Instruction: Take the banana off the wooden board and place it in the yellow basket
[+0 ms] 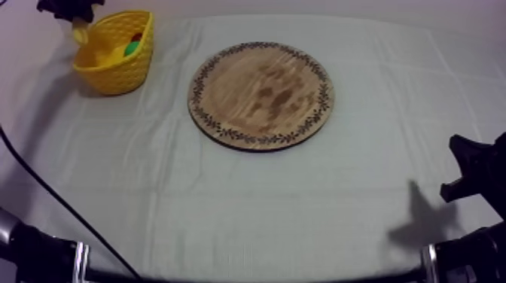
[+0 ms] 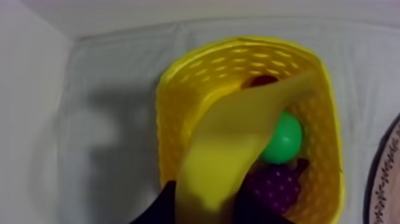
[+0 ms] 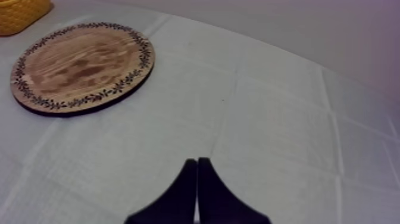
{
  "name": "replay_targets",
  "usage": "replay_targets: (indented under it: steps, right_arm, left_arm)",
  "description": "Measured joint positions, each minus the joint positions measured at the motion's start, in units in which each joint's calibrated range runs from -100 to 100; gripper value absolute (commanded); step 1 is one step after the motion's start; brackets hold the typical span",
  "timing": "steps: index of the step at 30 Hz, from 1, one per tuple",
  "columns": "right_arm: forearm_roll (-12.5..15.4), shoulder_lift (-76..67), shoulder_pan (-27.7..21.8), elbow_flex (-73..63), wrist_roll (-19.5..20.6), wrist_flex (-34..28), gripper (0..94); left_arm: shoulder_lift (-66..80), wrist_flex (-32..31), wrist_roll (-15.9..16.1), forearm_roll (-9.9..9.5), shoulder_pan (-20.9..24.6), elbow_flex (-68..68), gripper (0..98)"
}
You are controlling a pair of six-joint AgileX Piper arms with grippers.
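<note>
My left gripper (image 1: 75, 26) hangs over the back left edge of the yellow basket (image 1: 113, 64), shut on the banana (image 1: 80, 33). From the left wrist, the banana (image 2: 229, 149) reaches from between my fingers down into the basket (image 2: 178, 113), above a green pear (image 2: 286, 138), purple grapes (image 2: 275, 186) and a small red fruit (image 2: 262, 80). The round wooden board (image 1: 260, 95) lies bare in the middle of the table. My right gripper (image 1: 463, 169) rests low at the right, its fingers (image 3: 184, 190) together as a narrow wedge over the cloth.
The board (image 3: 80, 65) with its patterned rim lies well ahead of my right gripper, with a corner of the basket (image 3: 21, 13) beyond it. Grey-white cloth covers the table between board and right arm.
</note>
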State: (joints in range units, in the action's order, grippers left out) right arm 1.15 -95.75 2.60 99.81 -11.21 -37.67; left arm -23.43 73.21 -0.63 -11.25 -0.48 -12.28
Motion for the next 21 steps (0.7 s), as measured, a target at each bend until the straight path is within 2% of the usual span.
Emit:
replay_targets:
  steps: [5,14,21]
  right_arm:
    - [0.0,0.0,0.0,0.0,0.0,0.0,0.3]
    - [0.0,0.0,0.0,0.0,0.0,0.0,0.3]
    - [0.0,0.0,0.0,0.0,0.0,0.0,0.3]
  left_arm:
    - [-5.41,-3.06,-0.52,0.08,0.57,-2.31,23.8]
    - [-10.49,-3.87,-0.37,0.2,-0.46,-2.92,23.9]
    - [-11.46,-3.95,-0.46,0.07,-1.91,-2.57,30.7]
